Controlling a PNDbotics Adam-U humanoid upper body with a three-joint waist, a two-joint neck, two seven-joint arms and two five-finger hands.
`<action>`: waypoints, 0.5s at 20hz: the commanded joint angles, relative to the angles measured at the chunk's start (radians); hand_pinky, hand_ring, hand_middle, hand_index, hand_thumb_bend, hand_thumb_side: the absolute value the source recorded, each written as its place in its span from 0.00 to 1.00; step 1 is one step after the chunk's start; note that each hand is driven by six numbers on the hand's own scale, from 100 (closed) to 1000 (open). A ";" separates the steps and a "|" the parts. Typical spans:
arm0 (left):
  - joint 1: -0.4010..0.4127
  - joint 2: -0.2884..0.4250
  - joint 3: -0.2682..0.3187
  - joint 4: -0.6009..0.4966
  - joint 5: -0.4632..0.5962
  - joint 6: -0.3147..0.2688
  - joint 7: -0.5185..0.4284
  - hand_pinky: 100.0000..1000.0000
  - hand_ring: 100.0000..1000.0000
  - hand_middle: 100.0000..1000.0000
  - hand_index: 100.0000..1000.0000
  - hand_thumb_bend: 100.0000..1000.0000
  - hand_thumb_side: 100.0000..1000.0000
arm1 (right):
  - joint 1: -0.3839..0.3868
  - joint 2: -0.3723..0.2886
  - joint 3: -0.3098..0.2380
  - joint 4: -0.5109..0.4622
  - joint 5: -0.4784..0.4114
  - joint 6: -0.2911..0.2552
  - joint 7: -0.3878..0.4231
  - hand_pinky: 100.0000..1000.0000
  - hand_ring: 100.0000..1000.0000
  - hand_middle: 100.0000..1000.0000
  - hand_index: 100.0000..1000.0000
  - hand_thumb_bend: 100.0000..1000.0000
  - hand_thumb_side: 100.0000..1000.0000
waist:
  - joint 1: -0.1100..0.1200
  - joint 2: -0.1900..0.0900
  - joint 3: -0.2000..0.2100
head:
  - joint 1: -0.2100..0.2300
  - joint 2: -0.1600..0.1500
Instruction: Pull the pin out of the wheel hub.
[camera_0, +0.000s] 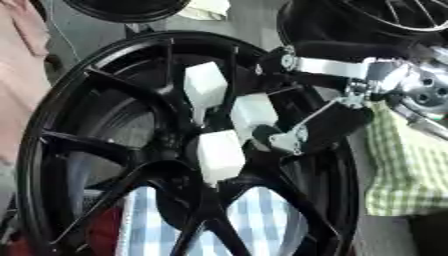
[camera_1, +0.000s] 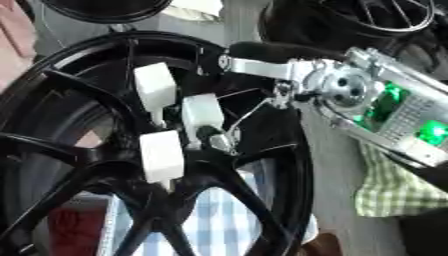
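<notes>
A big black wheel hub (camera_0: 105, 150) lies flat and fills most of the view, its spokes meeting at the centre. Beneath it lies a blue checked cloth (camera_0: 254, 215) and, off to the right, a green checked cloth (camera_0: 407, 170). The robot's right hand (camera_0: 302, 132) reaches in from the upper right across the rim, its dark fingers open at the hub's centre. Three white block-shaped pins (camera_0: 206, 87) stick out there, close together; the middle pin (camera_0: 254, 114) sits right against the fingers, which have not closed on it.
</notes>
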 joint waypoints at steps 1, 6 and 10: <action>-0.007 0.017 0.007 -0.015 -0.009 -0.002 -0.005 0.77 0.73 0.64 0.78 0.30 0.62 | -0.009 -0.028 -0.010 -0.012 0.005 0.007 0.001 0.84 0.80 0.71 0.78 0.19 0.04 | 0.010 -0.014 0.003 | -0.004 -0.019; -0.007 0.015 0.007 -0.015 -0.010 -0.003 -0.006 0.77 0.73 0.64 0.78 0.29 0.62 | -0.001 -0.034 -0.013 -0.012 0.019 0.014 0.011 0.84 0.81 0.71 0.79 0.20 0.02 | 0.008 -0.010 0.005 | -0.004 -0.024; -0.008 0.015 0.006 -0.015 -0.010 -0.003 -0.008 0.77 0.73 0.65 0.78 0.29 0.62 | 0.000 -0.034 -0.014 -0.012 0.025 0.015 0.019 0.84 0.81 0.72 0.79 0.22 0.01 | 0.007 -0.008 0.006 | -0.005 -0.025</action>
